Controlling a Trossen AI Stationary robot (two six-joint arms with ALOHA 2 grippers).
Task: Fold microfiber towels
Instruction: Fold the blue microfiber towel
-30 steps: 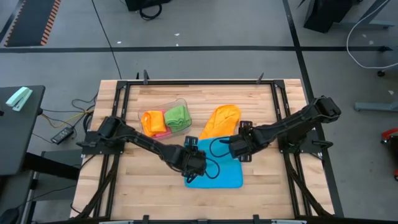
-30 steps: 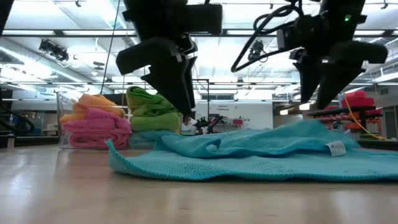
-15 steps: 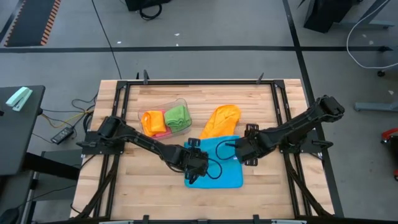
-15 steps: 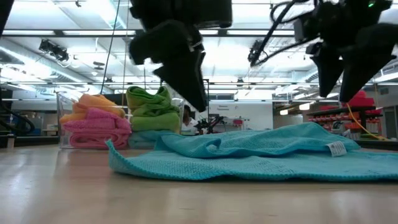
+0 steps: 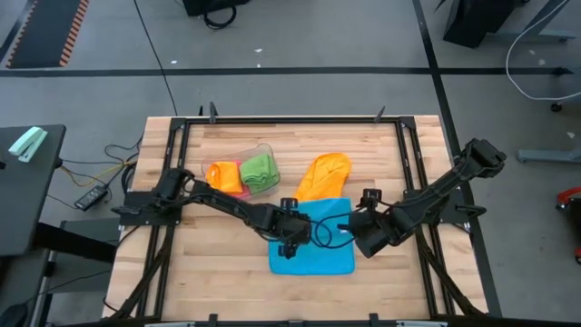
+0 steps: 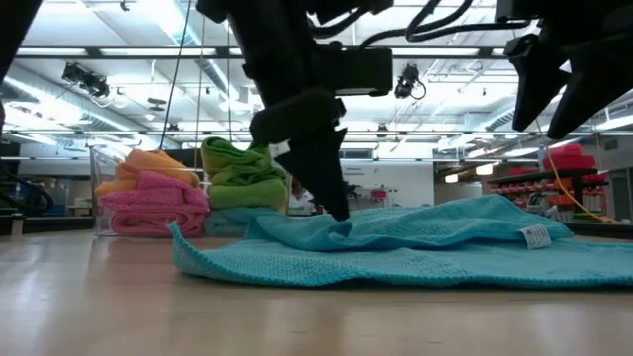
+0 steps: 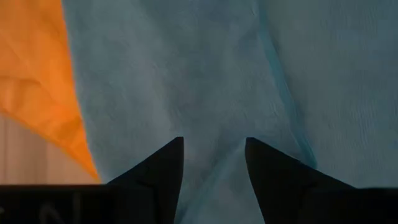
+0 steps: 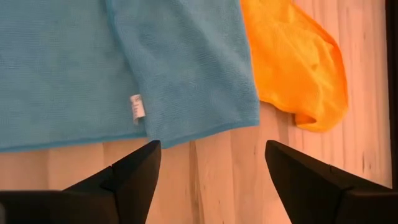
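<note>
A sky blue towel (image 5: pixel 318 247) lies on the table with an upper layer folded loosely over a lower one (image 6: pixel 415 247). An orange towel (image 5: pixel 323 175) lies just beyond it, its near end under the blue one. My left gripper (image 5: pixel 292 229) is open, low over the blue towel's left part (image 7: pixel 214 146). My right gripper (image 5: pixel 368 234) is open and empty, raised above the table by the towel's right edge (image 8: pixel 211 155). The towel's white label (image 8: pixel 137 107) shows there. My left gripper comes down from above at a slant, its open fingers (image 7: pixel 163 168) standing on either side of a raised crease (image 7: pixel 214 180) in the blue towel's upper layer. In the low view a fingertip (image 6: pixel 338 210) reaches the cloth. The towel lies slack on the table.
A clear tub (image 5: pixel 238 162) at the far left holds folded orange, pink (image 6: pixel 153 203) and green (image 5: pixel 259 171) towels. A black frame (image 5: pixel 272 120) runs around the wooden table. Bare wood (image 5: pixel 200 263) lies near and left of the blue towel.
My left gripper has gone toward the table's right and down onto the blue towel. My right gripper has gone up and toward the near right, off the towel's right part. The towel has kept its shape.
</note>
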